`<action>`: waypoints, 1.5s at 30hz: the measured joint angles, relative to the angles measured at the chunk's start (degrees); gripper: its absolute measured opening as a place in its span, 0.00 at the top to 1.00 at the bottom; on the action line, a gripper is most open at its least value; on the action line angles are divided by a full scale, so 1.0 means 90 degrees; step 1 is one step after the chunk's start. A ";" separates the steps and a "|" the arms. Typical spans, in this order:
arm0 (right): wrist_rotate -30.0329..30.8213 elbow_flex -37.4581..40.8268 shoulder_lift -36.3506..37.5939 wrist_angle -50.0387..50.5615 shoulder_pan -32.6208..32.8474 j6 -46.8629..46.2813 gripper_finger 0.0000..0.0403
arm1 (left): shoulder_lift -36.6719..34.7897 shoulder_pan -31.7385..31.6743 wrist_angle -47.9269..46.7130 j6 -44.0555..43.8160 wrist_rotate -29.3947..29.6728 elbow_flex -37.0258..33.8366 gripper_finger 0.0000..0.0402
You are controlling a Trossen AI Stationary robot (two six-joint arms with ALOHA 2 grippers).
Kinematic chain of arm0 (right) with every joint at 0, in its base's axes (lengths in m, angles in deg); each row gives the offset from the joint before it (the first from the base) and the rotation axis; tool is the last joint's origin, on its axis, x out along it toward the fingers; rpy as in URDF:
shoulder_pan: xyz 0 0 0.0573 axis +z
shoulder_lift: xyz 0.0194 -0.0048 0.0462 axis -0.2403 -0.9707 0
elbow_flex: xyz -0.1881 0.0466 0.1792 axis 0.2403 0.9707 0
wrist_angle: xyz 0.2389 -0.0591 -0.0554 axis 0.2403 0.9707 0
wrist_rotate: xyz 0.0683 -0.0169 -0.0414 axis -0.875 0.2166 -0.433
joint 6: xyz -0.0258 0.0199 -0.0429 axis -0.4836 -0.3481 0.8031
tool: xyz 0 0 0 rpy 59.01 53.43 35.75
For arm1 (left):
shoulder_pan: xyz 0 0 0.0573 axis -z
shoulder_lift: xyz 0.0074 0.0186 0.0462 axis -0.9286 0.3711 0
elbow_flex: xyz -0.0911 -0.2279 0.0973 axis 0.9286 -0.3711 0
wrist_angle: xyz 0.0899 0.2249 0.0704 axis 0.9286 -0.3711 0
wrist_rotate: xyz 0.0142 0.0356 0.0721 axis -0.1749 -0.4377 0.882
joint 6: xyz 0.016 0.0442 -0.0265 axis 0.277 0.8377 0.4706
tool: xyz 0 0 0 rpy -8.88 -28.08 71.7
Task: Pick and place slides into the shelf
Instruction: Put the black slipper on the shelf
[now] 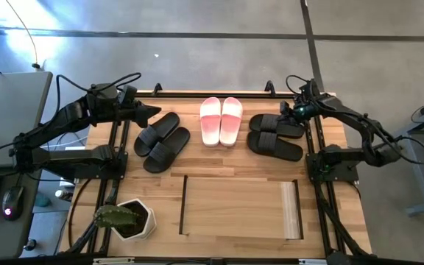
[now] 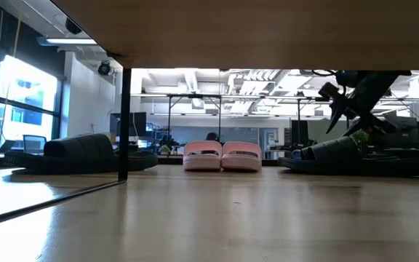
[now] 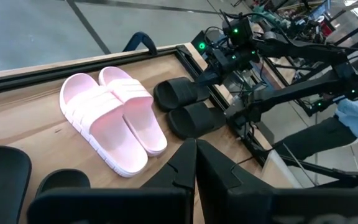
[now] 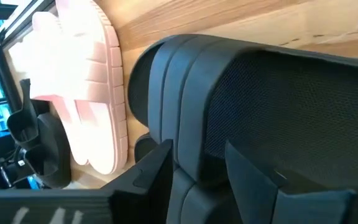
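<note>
Both arms matte black, chunky jointed links. Left arm (image 1: pixel 65 121): loose black cables looping over the upper joints, tapered pointed fingers (image 1: pixel 147 112). Right arm (image 1: pixel 359 132): thin black cables arcing along the links, small green LED (image 1: pixel 298 108) at the wrist. Left wrist view: more green lights (image 3: pixel 202 45) on the right arm's wrist housing. Fingers (image 4: pixel 166 168) angular, flat-faced, black plastic.
</note>
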 joint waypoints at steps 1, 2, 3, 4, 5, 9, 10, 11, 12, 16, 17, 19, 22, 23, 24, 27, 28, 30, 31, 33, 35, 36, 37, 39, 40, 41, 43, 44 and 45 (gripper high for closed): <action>-0.0003 0.0000 -0.0033 -0.0032 0.0000 0.0000 0.66 | 0.0000 0.0000 -0.0001 0.0000 0.0000 0.0000 1.00; -0.0015 0.0000 -0.0075 -0.0067 0.0001 -0.0004 0.66 | 0.0000 0.0000 -0.0001 0.0000 0.0001 0.0000 1.00; -0.0025 0.0000 -0.0125 -0.0091 0.0008 -0.0030 0.66 | 0.0000 0.0000 -0.0001 0.0000 0.0005 0.0000 1.00; -0.0027 0.0000 -0.0198 -0.0121 0.0031 -0.0052 0.66 | 0.0000 0.0000 -0.0001 0.0000 0.0012 0.0000 1.00; -0.0024 0.0000 -0.0287 -0.0147 0.0055 -0.0049 0.66 | 0.0000 0.0000 -0.0003 -0.0002 0.0035 0.0000 1.00; -0.0026 0.0002 -0.0653 -0.0350 0.0196 0.0042 0.66 | 0.0000 0.0000 -0.0010 -0.0002 0.0097 0.0000 1.00; -0.0023 0.0002 -0.0723 -0.0426 0.0238 0.0045 0.66 | 0.0000 0.0000 -0.0011 -0.0002 0.0097 0.0000 1.00; -0.0026 0.0002 -0.0783 -0.0515 0.0269 0.0046 0.66 | 0.0000 0.0000 -0.0009 -0.0002 0.0097 0.0000 1.00; -0.0024 0.0002 -0.0833 -0.0615 0.0294 0.0038 0.66 | 0.0000 0.0000 -0.0011 -0.0002 0.0097 0.0000 1.00; -0.0024 0.0002 -0.0934 -0.0916 0.0345 0.0027 0.66 | 0.0000 0.0000 -0.0009 -0.0002 0.0097 0.0000 1.00; -0.0019 0.0002 -0.0936 -0.0950 0.0343 0.0025 0.66 | 0.0000 0.0000 -0.0011 -0.0004 0.0097 0.0000 1.00; 0.0068 0.0002 -0.0934 -0.1020 0.0340 0.0025 0.66 | 0.0000 0.0000 -0.0009 -0.0005 0.0097 0.0000 1.00; 0.0203 0.0002 -0.0934 -0.1058 0.0343 0.0047 0.68 | 0.0000 0.0000 -0.0009 -0.0004 0.0112 0.0000 1.00; 0.0256 0.0002 -0.0932 -0.1085 0.0345 0.0053 0.69 | 0.0000 0.0000 -0.0009 -0.0005 0.0121 0.0000 1.00; 0.0269 0.0002 -0.0932 -0.1107 0.0342 0.0080 0.72 | 0.0000 0.0000 -0.0009 -0.0005 0.0122 0.0000 1.00; 0.0265 0.0002 -0.0932 -0.1172 0.0345 0.0093 0.80 | 0.0000 0.0000 -0.0009 -0.0001 0.0125 0.0000 1.00; 0.0267 0.0002 -0.0932 -0.1183 0.0345 0.0095 0.84 | 0.0000 0.0000 -0.0009 0.0001 0.0126 0.0000 1.00; 0.0278 0.0002 -0.0930 -0.1186 0.0342 0.0093 0.91 | 0.0000 0.0001 -0.0009 0.0001 0.0147 0.0000 1.00; 0.0279 0.0002 -0.0927 -0.1190 0.0342 0.0095 0.94 | 0.0000 0.0000 -0.0009 0.0003 0.0168 0.0000 1.00; 0.0266 0.0001 -0.0927 -0.1200 0.0342 0.0120 0.98 | 0.0000 0.0000 -0.0009 0.0005 0.0168 0.0000 1.00; 0.0267 0.0002 -0.0927 -0.1197 0.0342 0.0197 0.98 | 0.0000 0.0000 -0.0009 0.0005 0.0170 0.0000 1.00; 0.0267 0.0001 -0.0927 -0.1195 0.0342 0.0214 0.98 | 0.0000 0.0000 -0.0010 0.0007 0.0169 0.0000 1.00; 0.0265 0.0002 -0.0927 -0.1195 0.0342 0.0219 0.99 | 0.0000 0.0000 -0.0009 0.0007 0.0168 0.0000 1.00; 0.0271 0.0002 -0.0891 -0.1197 0.0342 0.0216 0.99 | 0.0000 0.0002 -0.0009 0.0010 0.0169 0.0000 1.00; 0.0292 0.0002 -0.0850 -0.1209 0.0342 0.0215 0.99 | 0.0000 0.0002 -0.0009 0.0015 0.0168 0.0000 1.00; 0.0313 0.0002 -0.0781 -0.1221 0.0342 0.0213 0.99 | 0.0000 0.0000 -0.0009 0.0020 0.0168 0.0000 1.00; 0.0416 0.0002 -0.0563 -0.1235 0.0340 0.0112 1.00 | 0.0000 0.0002 -0.0011 0.0022 0.0168 0.0000 1.00; 0.0445 0.0002 -0.0425 -0.1247 0.0340 0.0064 1.00 | 0.0000 0.0002 -0.0011 0.0022 0.0168 0.0000 1.00; 0.0487 0.0002 -0.0290 -0.1258 0.0340 0.0004 1.00 | 0.0000 0.0001 -0.0012 0.0026 0.0168 0.0000 1.00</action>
